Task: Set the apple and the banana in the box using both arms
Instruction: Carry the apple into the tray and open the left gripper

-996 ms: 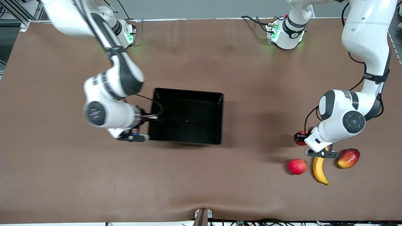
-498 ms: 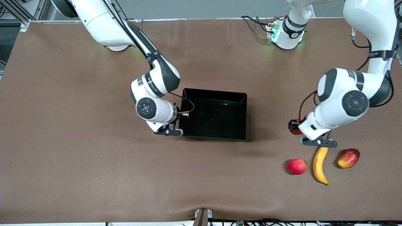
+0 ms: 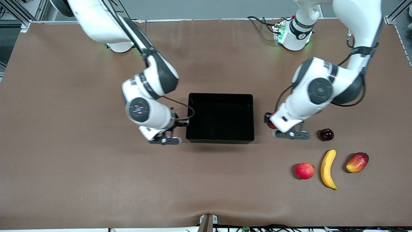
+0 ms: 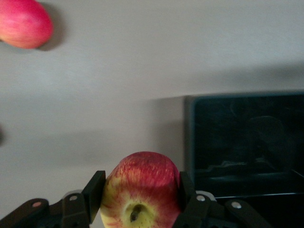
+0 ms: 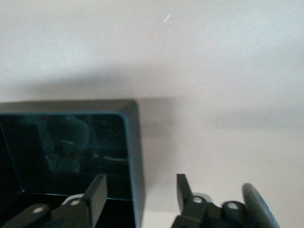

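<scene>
One box (image 3: 220,96), one banana (image 3: 327,169), four round or oval fruits — two arms

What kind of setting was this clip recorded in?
Most likely a robotics lab bench. Two white arms are bolted along a brown-covered table, with cables at its edge and metal framing in the corner. The left hand holds an apple beside a black box; the right hand straddles its wall.

My black fingers (image 4: 95,192) look like matt plastic w/ metal screws, pressed on the apple (image 4: 140,190), smooth waxy skin. Box (image 3: 220,137) is glossy black plastic inside; table (image 3: 96,180) matt brown, cloth-like.
</scene>
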{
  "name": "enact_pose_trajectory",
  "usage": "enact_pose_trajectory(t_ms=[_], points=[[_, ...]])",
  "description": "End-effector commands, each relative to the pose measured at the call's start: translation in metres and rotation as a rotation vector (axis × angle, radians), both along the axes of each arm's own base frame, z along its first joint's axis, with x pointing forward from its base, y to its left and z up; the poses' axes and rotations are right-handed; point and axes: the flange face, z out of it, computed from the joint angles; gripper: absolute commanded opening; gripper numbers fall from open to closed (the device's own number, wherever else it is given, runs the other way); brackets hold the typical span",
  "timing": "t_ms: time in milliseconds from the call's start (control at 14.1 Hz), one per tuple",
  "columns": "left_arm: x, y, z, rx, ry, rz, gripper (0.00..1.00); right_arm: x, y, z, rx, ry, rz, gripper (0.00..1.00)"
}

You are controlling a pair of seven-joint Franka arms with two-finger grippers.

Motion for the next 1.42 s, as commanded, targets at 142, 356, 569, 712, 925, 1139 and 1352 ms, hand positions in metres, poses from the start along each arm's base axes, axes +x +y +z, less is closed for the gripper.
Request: enact_pose_trajectory(t_ms=[142,356,569,712,925,1139,1352], points=[[-0.028,-0.079,-0.036,-0.029,-0.016,0.041,0.25,0.034,-0.105,0.083,-0.058,0.025,-0.074,1.00],[-0.054,-0.114,-0.076,-0.010,-0.024,0.045,0.26,0.035,-0.166,0.122,-0.061,0.028,-0.127,1.00],[-0.077,-0.138,-0.119,0.063,-0.015,0.066,0.27,0.029,-0.226,0.166,-0.063,0.003,-0.187,1.00],[-0.090,-0.147,-0.138,0.088,0.001,0.077,0.27,0.021,-0.264,0.194,-0.050,-0.041,-0.122,1.00],[-0.102,-0.148,-0.152,0.109,0.023,0.064,0.27,0.007,-0.317,0.224,-0.070,-0.065,-0.104,1.00],[-0.104,-0.150,-0.156,0.111,0.030,0.063,0.67,-0.011,-0.348,0.255,-0.149,-0.116,-0.063,1.00],[-0.097,-0.147,-0.140,0.106,0.010,0.074,1.00,-0.033,-0.369,0.272,-0.151,-0.076,-0.068,1.00]])
